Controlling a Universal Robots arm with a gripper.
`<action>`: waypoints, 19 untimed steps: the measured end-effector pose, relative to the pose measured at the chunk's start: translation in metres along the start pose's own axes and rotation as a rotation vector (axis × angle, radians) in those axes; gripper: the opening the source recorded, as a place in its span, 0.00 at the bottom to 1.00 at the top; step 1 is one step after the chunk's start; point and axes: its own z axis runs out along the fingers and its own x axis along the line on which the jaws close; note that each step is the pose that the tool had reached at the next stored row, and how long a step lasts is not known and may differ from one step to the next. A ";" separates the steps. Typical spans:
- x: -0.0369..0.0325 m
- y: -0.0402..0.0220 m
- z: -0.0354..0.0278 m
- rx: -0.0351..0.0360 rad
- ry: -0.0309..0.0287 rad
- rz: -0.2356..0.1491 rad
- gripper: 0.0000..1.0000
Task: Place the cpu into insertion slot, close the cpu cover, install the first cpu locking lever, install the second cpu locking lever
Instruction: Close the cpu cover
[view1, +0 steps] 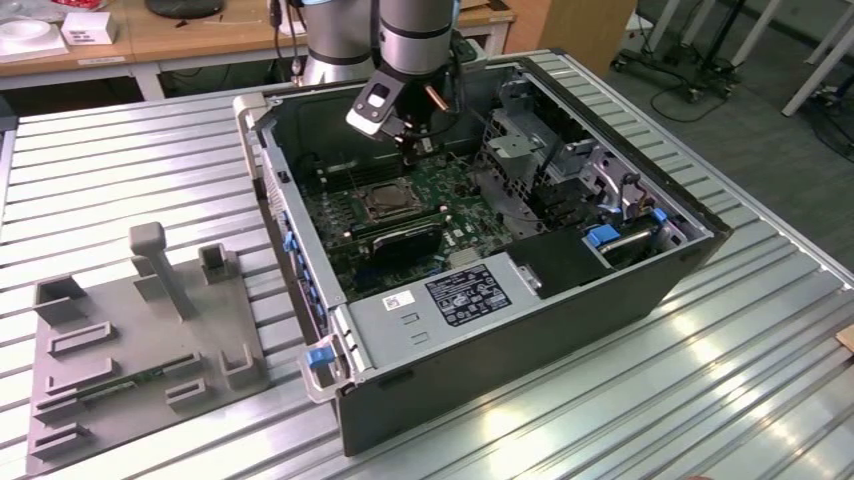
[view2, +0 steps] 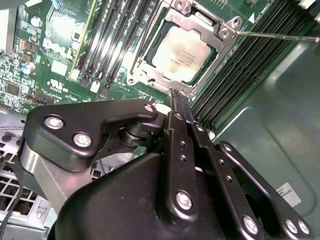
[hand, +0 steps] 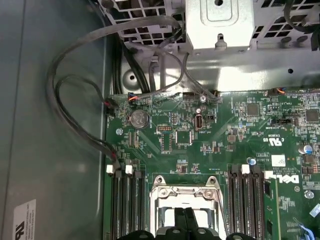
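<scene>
Cpu (view2: 186, 52) seated in insertion slot (view2: 141, 74); cpu cover (view2: 200, 20) down. End effector (view2: 176, 96) closed, empty, beside slot. Locking lever (view2: 280, 35) apparently unlatched.

The silvery cpu (view2: 182, 52) lies flat in the insertion slot (view1: 387, 200), the cpu cover (view2: 200, 21) down around it.
</scene>
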 end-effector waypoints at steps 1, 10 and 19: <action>0.0000 0.0000 0.0000 0.0000 0.0000 0.000 0.11; 0.0000 0.0001 0.0006 0.0393 -0.0006 0.003 0.11; 0.0000 0.0001 0.0007 0.0513 -0.0009 0.004 0.11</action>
